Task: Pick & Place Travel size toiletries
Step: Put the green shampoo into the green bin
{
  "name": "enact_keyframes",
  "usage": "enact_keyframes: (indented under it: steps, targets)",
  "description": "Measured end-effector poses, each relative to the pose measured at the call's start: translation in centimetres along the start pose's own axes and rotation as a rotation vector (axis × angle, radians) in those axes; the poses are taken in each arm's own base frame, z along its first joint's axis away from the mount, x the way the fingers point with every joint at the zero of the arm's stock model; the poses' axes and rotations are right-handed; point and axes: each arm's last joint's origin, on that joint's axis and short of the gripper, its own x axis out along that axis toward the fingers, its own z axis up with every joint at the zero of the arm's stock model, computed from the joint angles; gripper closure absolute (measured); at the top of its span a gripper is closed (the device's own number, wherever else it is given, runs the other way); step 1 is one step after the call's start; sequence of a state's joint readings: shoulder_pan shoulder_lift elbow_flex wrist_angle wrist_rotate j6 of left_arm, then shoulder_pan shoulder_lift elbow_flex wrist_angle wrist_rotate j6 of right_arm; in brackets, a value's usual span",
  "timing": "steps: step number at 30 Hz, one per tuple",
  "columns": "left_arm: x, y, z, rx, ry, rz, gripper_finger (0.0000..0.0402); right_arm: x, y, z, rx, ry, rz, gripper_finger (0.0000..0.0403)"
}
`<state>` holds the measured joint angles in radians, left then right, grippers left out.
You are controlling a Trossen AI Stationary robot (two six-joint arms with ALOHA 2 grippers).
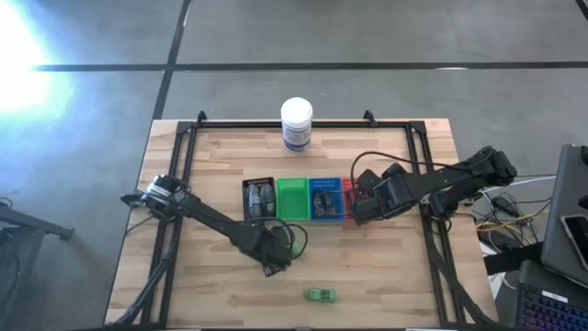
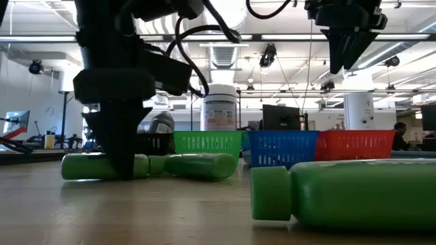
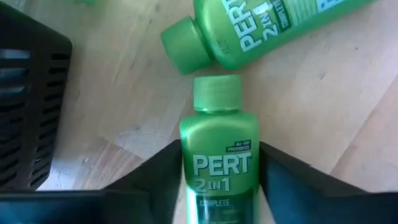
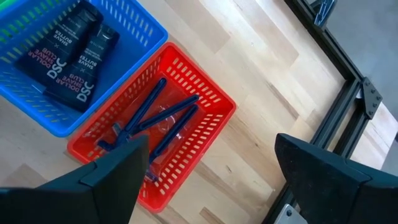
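Three bright green little bottles lie on their sides on the table. One sits between my left gripper's (image 3: 219,186) fingers, and a second bottle (image 3: 273,25) lies just past its cap. The third bottle (image 1: 320,294) lies alone toward the near edge. My left gripper (image 1: 273,250) is down at the table in front of the black bin (image 1: 259,198). My right gripper (image 4: 211,180) hangs open and empty over the red bin (image 4: 186,149), which holds dark razors (image 4: 155,118). The blue bin (image 4: 74,68) holds dark tubes. My left gripper is closing on the body of the green bottle (image 3: 219,155), one finger (image 3: 158,177) on each long side, below the cap. The fingers come from above and lie across the bottle. The bottle lies on its side on the table (image 2: 82,167).
Black, green (image 1: 292,198), blue and red bins stand in a row mid-table. A big white jar (image 1: 296,124) stands at the far edge. A black frame (image 1: 184,147) runs along the table's sides. Bare wood lies between the bins and the near edge.
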<state>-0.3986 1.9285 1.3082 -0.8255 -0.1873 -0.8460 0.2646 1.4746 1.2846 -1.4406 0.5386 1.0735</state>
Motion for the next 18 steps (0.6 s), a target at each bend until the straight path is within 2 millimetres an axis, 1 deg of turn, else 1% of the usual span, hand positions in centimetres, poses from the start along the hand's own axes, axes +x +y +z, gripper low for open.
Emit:
enact_keyframes:
  steps: [3,4,6,8,10,12,13,15,18]
  targets:
    - [-0.8,-0.1,0.4,-0.004,0.005,-0.042,0.0249,0.0,0.0,0.0,-0.003,-0.001,0.0,0.0073]
    - [-1.4,0.0,0.7,-0.01,0.001,-0.057,0.0262,-0.1,-0.1,0.0,-0.002,-0.002,0.002,0.0076]
    - [-3.5,0.1,1.5,-0.044,-0.044,-0.102,0.0279,-0.4,-0.4,0.0,0.013,-0.009,0.013,0.0082]
    - [-5.9,0.7,2.6,-0.118,-0.119,-0.149,0.0281,-0.7,-0.9,-0.1,0.039,-0.017,0.023,0.0087]
    - [-8.1,1.9,3.9,-0.24,-0.221,-0.165,0.0274,-1.1,-1.5,-0.1,0.073,-0.026,0.033,0.009]
    - [-9.3,3.5,5.6,-0.376,-0.33,-0.169,0.0263,-1.5,-2.1,-0.1,0.114,-0.041,0.049,0.0091]
    - [-9.7,4.5,6.5,-0.437,-0.372,-0.181,0.0259,-1.7,-2.5,-0.1,0.135,-0.049,0.058,0.0092]
    - [-9.7,6.4,8.4,-0.55,-0.434,-0.215,0.0255,-2.1,-3.1,-0.2,0.178,-0.072,0.066,0.0091]
    - [-8.7,8.6,10.6,-0.645,-0.471,-0.27,0.0256,-2.4,-3.6,-0.3,0.221,-0.085,0.078,0.0083]
